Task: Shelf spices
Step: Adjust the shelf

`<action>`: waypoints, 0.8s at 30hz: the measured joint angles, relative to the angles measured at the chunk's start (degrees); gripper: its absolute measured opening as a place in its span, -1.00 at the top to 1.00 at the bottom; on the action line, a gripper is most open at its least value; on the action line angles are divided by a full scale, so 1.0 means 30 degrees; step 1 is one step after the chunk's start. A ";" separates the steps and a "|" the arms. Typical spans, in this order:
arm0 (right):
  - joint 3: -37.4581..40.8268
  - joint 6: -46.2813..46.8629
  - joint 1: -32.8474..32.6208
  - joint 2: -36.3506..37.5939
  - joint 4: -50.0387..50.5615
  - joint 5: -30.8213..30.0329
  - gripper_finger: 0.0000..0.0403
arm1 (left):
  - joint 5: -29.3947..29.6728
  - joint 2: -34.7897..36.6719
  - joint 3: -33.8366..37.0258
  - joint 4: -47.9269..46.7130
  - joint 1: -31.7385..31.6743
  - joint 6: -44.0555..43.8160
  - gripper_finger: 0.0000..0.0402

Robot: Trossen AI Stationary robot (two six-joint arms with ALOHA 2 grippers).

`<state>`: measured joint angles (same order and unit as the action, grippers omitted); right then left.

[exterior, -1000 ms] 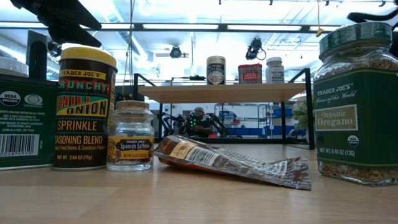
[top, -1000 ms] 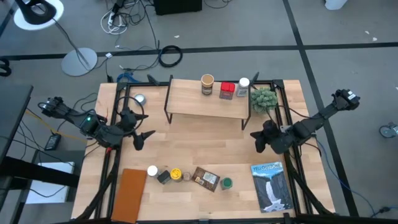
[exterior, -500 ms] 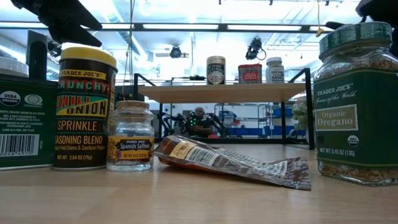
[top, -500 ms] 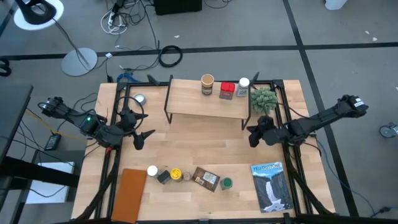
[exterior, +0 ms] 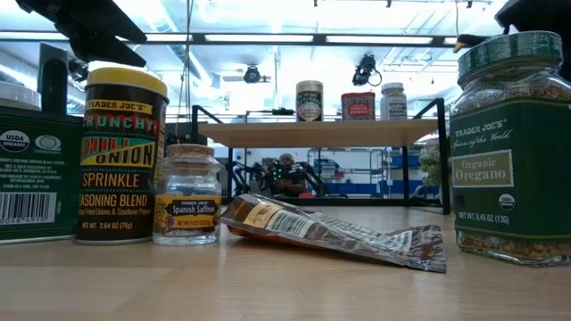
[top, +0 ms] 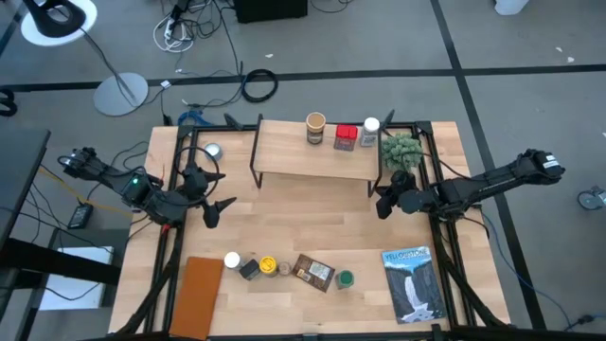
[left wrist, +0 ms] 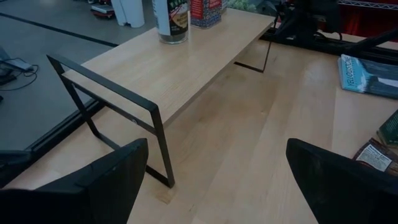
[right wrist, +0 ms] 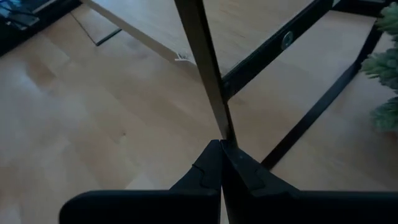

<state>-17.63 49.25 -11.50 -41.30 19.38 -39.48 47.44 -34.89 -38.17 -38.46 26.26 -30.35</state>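
Observation:
The shelf [top: 317, 153] stands at the far middle of the table on thin black legs. On its plank stand a tan-topped jar [top: 315, 127], a red tin [top: 346, 137] and a white-topped bottle [top: 370, 131]. More spices stand in a row near the front edge: a white-topped one [top: 231, 260], a yellow-topped one [top: 269, 265], a flat brown packet [top: 313, 272] and a green-topped jar [top: 346, 278]. My left gripper [top: 216, 196] hangs open, left of the shelf. My right gripper [top: 382, 204] is shut and empty, just in front of the shelf's right leg [right wrist: 205, 68]. My right gripper's shut fingertips [right wrist: 222, 155] stand right in front of the foot of the shelf's right leg and hide it. Whether they touch the leg, I cannot tell.
A small green plant [top: 401, 150] stands right of the shelf, close behind my right gripper. A blue-and-white book [top: 413, 282] lies at the near right, a flat brown board [top: 198, 296] at the near left, and a round silver tin [top: 212, 150] at the far left.
My right gripper, shut all the while, has swung toward the table's far edge and a little left, up to the shelf's right leg, and has turned somewhat on the way.

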 joint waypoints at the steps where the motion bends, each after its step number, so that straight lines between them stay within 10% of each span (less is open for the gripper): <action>1: 0.0000 -0.0014 0.0139 -0.0001 0.0000 -0.0016 1.00 | 0.0000 0.0000 0.0000 -0.0005 -0.0005 0.0002 -0.93; 24: -0.0005 -0.1638 0.2483 -0.0001 -0.0867 0.0182 1.00 | -0.0007 0.0000 0.0000 -0.0008 0.0000 0.0038 -0.93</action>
<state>-17.64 44.34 -4.05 -41.30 16.78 -38.94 47.42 -34.89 -38.17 -38.48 26.26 -30.24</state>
